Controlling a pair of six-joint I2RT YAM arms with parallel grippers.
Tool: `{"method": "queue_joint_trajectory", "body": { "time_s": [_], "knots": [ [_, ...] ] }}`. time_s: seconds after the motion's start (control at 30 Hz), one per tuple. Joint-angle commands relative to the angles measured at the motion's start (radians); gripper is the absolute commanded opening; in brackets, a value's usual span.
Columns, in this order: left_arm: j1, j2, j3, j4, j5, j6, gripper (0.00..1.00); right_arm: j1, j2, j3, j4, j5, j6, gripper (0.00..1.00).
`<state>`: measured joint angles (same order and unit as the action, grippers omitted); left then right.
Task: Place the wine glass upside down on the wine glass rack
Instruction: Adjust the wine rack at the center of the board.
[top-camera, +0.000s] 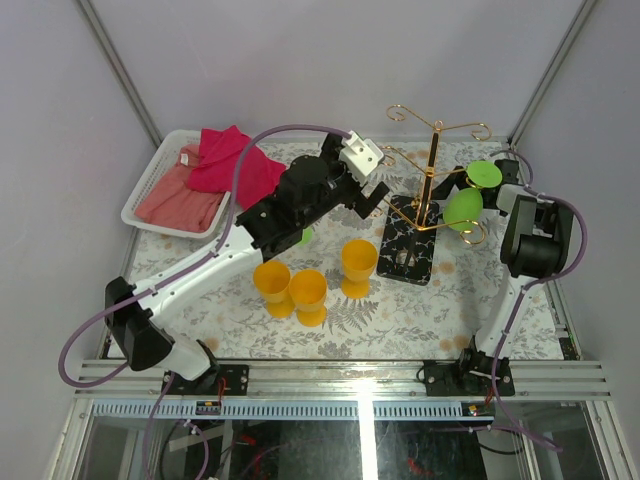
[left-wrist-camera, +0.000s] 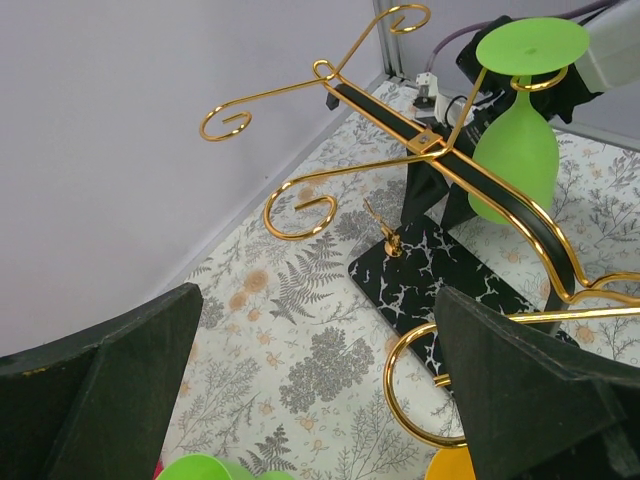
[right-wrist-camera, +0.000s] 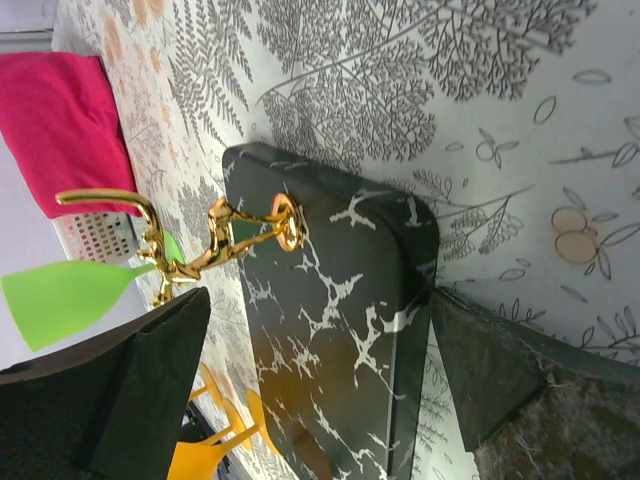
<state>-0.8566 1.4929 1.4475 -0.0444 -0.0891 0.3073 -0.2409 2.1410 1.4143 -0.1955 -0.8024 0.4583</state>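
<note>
Near the worktop's (top-camera: 400, 310) far right corner: glass (top-camera: 463, 210) hangs upside down on rack (top-camera: 434, 165). Your left hand (left-wrist-camera: 320, 390) and right hand (right-wrist-camera: 320, 380) gape wide, both empty. Task looks done.

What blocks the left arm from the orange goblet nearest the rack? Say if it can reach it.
Probably yes: the left gripper hangs open and empty just beyond that orange goblet, nothing between them; the rack's gold arms crowd one side.
</note>
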Motion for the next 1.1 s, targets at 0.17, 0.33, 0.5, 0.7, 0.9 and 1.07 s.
{"method": "queue_joint_trajectory", "body": {
  "time_s": [0.17,0.33,0.5,0.7,0.9,1.07],
  "knots": [
    [0.005,-0.002,0.043,0.025,0.005,0.02,1.0,0.014,-0.019,-0.096,-0.113,0.075,-0.061,1.0],
    [0.005,-0.001,0.044,0.027,0.007,0.025,1.0,0.021,-0.019,-0.114,-0.112,0.067,-0.063,1.0],
    [0.004,0.001,0.041,0.033,0.017,0.026,1.0,0.041,-0.012,-0.12,-0.102,0.06,-0.061,1.0],
    [0.005,0.005,0.049,0.039,0.023,0.033,1.0,0.076,-0.003,-0.124,-0.08,0.057,-0.049,1.0],
    [0.004,0.002,0.049,0.034,0.018,0.035,1.0,0.106,0.015,-0.115,-0.065,0.049,-0.037,1.0],
    [0.005,0.001,0.047,0.031,0.014,0.034,1.0,0.132,0.026,-0.101,-0.063,0.048,-0.033,1.0]
  ]
}}
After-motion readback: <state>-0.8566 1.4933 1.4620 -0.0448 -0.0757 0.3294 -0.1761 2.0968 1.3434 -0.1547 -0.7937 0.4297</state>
